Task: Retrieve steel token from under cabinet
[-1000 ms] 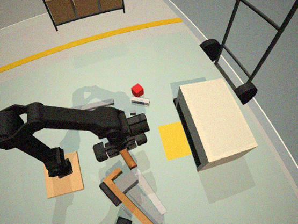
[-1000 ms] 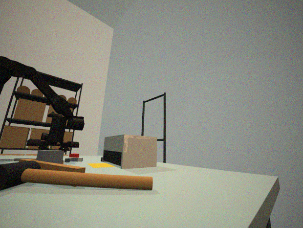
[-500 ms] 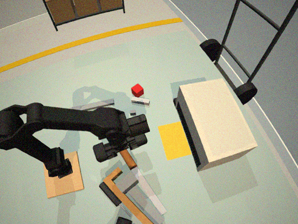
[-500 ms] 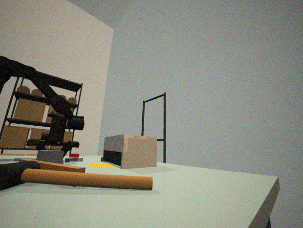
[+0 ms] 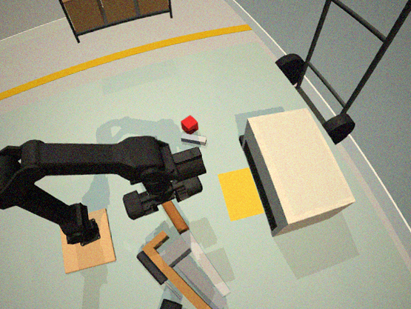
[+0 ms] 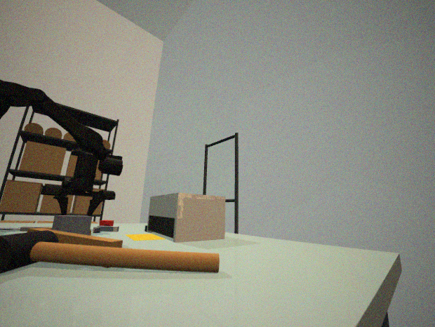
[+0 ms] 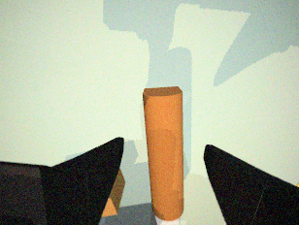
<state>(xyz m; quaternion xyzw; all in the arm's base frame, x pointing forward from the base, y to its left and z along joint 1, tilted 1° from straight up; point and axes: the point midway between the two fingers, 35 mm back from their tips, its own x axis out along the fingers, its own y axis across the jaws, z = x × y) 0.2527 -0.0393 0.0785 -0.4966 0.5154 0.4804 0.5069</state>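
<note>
Above the orange rounded handle [image 5: 175, 216] [image 7: 165, 150]: the black two-fingered gripper [image 5: 164, 200] [image 6: 77, 213] [image 7: 163, 146] is held fairly wide, with nothing gripped.
Flat steel token: not seen; by the task, it is under the cream box-shaped cabinet [image 5: 311, 165] [image 6: 199, 217], behind the dark front opening [image 5: 259, 185] [image 6: 161, 226]. It is probably stiff, thin and slippery, best drawn by its far edge onto the flat yellow patch [image 5: 241, 194] [image 6: 144, 237].
Handle: likely stiff and light, best grasped across its rounded sides, near mid-length.
Wrist view: a gap is shown on each side of the handle.
Top view: the long pale strip [image 5: 210, 266] beyond the handle is shown at length.
</note>
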